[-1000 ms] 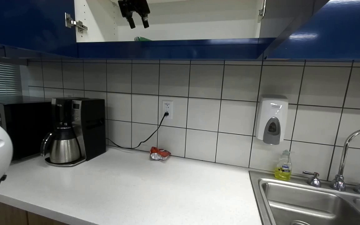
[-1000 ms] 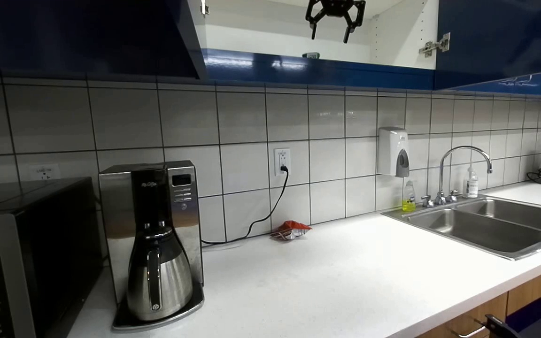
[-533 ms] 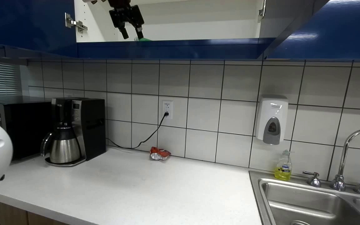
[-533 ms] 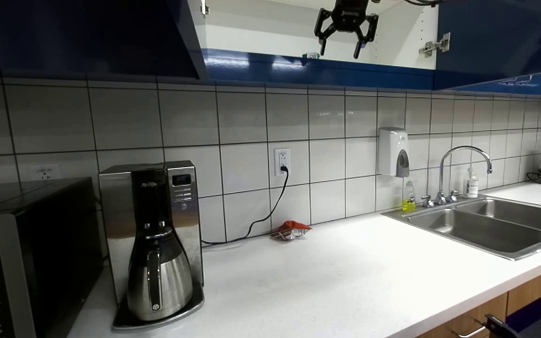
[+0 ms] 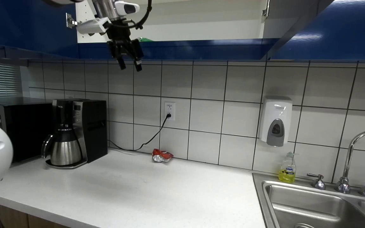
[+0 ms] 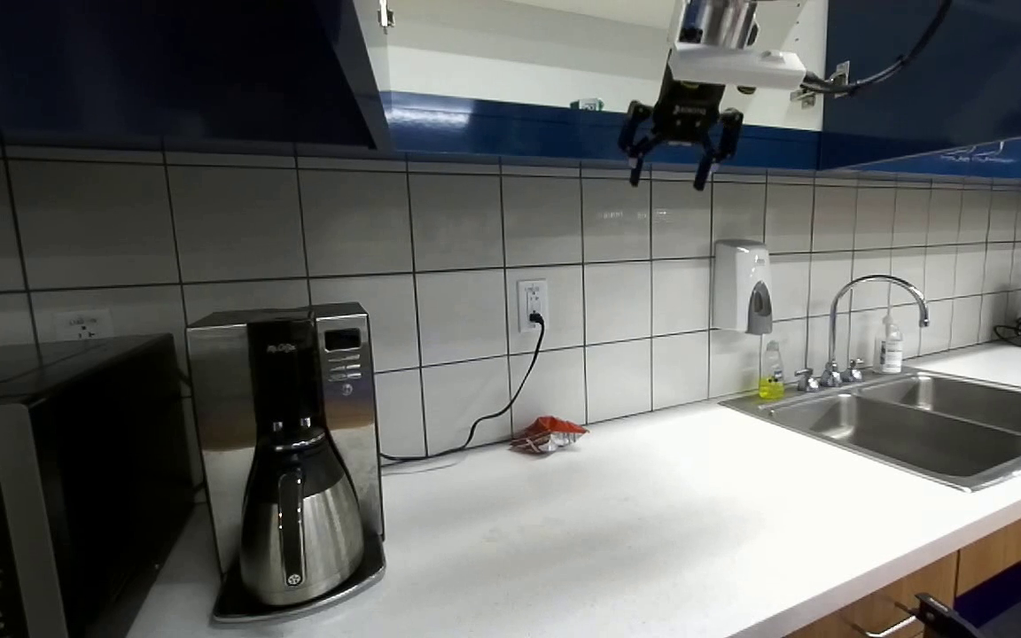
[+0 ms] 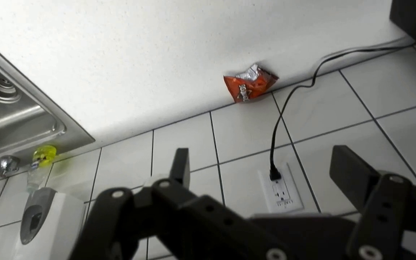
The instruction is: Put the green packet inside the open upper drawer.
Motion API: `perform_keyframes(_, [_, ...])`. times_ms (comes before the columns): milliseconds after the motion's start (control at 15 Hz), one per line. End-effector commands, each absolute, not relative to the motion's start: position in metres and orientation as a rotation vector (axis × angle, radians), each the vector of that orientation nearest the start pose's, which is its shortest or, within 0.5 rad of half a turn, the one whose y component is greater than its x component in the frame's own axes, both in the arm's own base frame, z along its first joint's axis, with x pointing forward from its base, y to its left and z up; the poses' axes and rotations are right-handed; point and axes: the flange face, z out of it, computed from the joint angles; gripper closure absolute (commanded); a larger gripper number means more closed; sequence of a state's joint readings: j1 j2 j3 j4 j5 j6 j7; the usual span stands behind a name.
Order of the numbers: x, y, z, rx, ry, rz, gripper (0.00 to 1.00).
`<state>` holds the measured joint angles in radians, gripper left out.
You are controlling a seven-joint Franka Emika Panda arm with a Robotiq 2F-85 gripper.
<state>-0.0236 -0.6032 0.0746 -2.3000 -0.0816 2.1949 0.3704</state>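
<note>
In an exterior view's upper left, the gripper [image 5: 130, 66] hangs spread wide, holding nothing, presumably because the green packet [image 5: 146, 40] lies inside the open upper drawer [image 5: 192, 30].

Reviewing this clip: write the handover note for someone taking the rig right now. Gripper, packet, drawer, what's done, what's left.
Gripper: open, holding nothing, outside the open upper drawer, its tips lower than the drawer's front edge.
Green packet: inside that drawer, partly hidden by the front edge in both exterior views.
Done: the packet is in the drawer, apart from the gripper.
Left: probably only parking the gripper clear; the red wrapper on the counter is no part of the job.
</note>
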Motion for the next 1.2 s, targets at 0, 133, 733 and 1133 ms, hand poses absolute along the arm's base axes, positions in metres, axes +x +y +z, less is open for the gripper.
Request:
perform_keyframes(0, [0.403, 0.012, 0.560, -3.033, 0.379, -0.669, 0.00])
perform_keyframes(133, [0.405, 0.006, 0.519, -3.047, 0.356, -0.557, 0.00])
perform_keyframes(733, [0.405, -0.004, 0.355, -3.169, 0.033, -0.001, 0.00])
perform_keyframes(1133, [0.399, -0.001, 0.296, -3.219, -0.213, 0.152, 0.00])
